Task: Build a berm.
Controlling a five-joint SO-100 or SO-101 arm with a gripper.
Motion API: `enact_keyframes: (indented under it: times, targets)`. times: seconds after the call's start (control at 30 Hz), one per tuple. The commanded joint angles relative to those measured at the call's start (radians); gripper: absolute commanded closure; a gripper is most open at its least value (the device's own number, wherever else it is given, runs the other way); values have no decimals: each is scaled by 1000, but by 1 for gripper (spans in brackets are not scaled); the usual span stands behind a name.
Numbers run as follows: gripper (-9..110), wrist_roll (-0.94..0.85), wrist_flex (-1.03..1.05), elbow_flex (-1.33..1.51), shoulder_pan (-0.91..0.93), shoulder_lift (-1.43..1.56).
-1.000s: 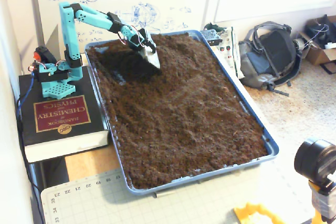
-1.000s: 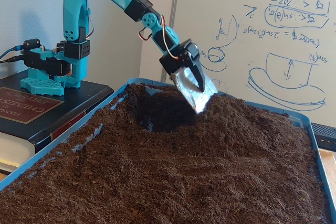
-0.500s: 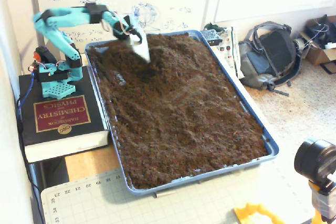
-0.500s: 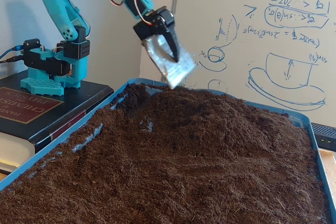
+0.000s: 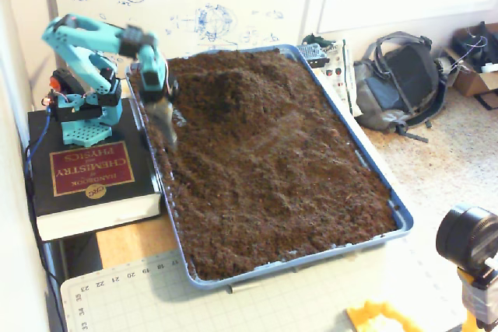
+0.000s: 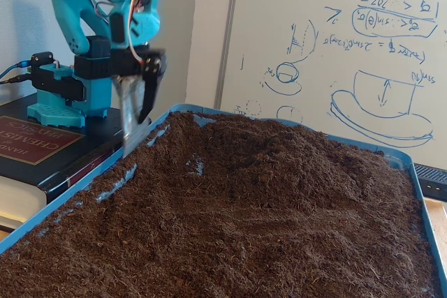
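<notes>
A blue tray (image 5: 401, 219) of soil fills mid-frame; the berm (image 5: 233, 87) rises upper centre, the gripper (image 5: 165, 118) upper left, its opening unclear.

Soft, even daylight, faint shadows; both fixed views slightly grainy, whites washed out, the hand (image 6: 140, 113) motion-blurred.

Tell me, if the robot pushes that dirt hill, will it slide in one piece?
Probably not. The berm looks loose and crumbly, so it would likely break apart and spill sideways. Its slopes look soft, so the gripper would probably plough in.
</notes>
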Motion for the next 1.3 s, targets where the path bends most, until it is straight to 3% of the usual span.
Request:
enact_keyframes:
  times: [0.0,0.53,0.87,1.27]
  targets:
    - [101,-52,-92,-6,57,-117]
    - [101,15,-528,-35,97,-437]
    - [101,17,-545,-249,110,-566]
    - [101,54,-558,-308,72,-643]
